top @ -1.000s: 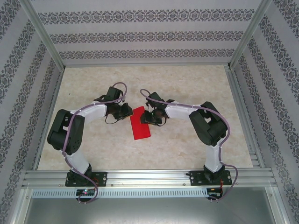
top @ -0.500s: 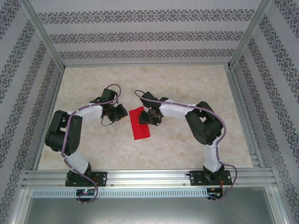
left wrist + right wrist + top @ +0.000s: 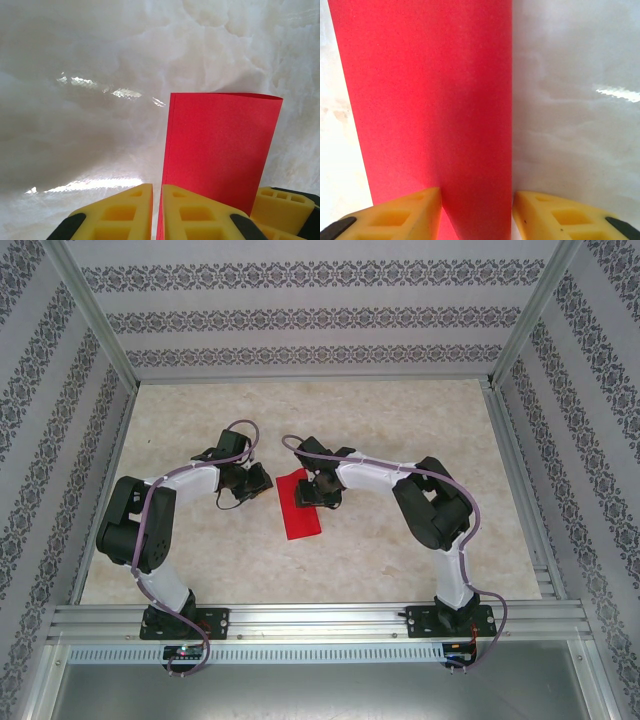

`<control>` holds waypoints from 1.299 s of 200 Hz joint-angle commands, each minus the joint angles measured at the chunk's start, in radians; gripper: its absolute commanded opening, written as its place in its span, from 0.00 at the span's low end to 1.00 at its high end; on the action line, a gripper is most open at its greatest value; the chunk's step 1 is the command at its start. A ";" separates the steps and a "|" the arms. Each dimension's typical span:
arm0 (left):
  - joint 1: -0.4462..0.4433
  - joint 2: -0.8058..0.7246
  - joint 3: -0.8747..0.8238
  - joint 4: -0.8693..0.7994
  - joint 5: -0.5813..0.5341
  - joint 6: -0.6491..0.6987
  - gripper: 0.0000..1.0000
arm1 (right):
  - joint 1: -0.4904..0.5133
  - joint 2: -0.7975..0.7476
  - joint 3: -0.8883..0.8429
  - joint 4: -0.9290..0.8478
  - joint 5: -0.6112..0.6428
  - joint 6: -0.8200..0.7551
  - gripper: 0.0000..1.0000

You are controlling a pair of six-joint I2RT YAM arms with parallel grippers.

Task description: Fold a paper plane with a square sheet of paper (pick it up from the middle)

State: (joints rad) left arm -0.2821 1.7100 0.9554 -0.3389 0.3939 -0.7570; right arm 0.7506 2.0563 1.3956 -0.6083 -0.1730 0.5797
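- On the marbled worktop (image 3: pixel 400 430), near its middle, we found the square sheet of paper (image 3: pixel 299 506) lying as a narrow red rectangle. Its long sides ran roughly from the far side toward the arm bases, at a slight slant.
- In the left wrist view the sheet (image 3: pixel 217 150) lay flat apart from a slight curl along its far edge. Its left long edge showed two layers, one upon the other.
- We recorded the left claw (image 3: pixel 258 480) just beside the far left corner of the sheet in the overhead view.
- Seen from its own wrist, the left claw (image 3: pixel 157 189) had its yellow fingers (image 3: pixel 120 215) drawn together, with only a thin slit between them. A sliver of red showed in that slit. We could not tell whether the paper's edge was pinched there or merely lay beneath.
- We noted the right claw (image 3: pixel 318 490) over the far end of the sheet, toward its right side.
- In the right wrist view the right claw (image 3: pixel 476 192) had its fingers (image 3: pixel 395 215) standing apart and not closed on anything.
- The sheet (image 3: pixel 430 100) ran through the gap between them. Its right long edge lay just inside the right-hand finger, and the left-hand finger sat over the paper.
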 commanded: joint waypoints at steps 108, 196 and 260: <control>-0.002 0.053 0.008 0.088 0.166 0.032 0.11 | 0.017 0.163 -0.020 -0.016 0.051 0.008 0.47; -0.056 0.103 0.044 0.084 0.186 0.045 0.09 | 0.022 0.181 -0.010 -0.029 0.046 0.023 0.48; -0.073 0.132 0.056 0.072 0.184 0.051 0.09 | 0.024 0.182 -0.014 -0.028 0.050 0.012 0.48</control>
State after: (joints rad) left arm -0.3412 1.8229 0.9874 -0.2779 0.5682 -0.7338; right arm 0.7574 2.0911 1.4448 -0.6628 -0.1593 0.5995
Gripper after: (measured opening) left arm 0.087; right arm 0.484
